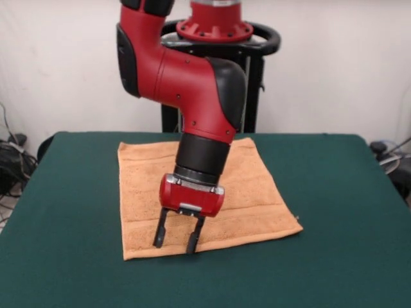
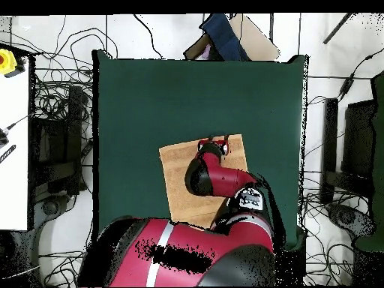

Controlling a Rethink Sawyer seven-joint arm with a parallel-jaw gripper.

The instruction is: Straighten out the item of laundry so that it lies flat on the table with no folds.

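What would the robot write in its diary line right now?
towel: flat on table | gripper: open, at towel's front edge | holding: nothing

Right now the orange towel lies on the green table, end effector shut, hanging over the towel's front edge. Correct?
Not quite: the end effector is open. The front view shows its two black fingers spread apart with a clear gap between them. The rest holds: the orange towel lies on the green table, and the end effector hangs over the towel's front edge.
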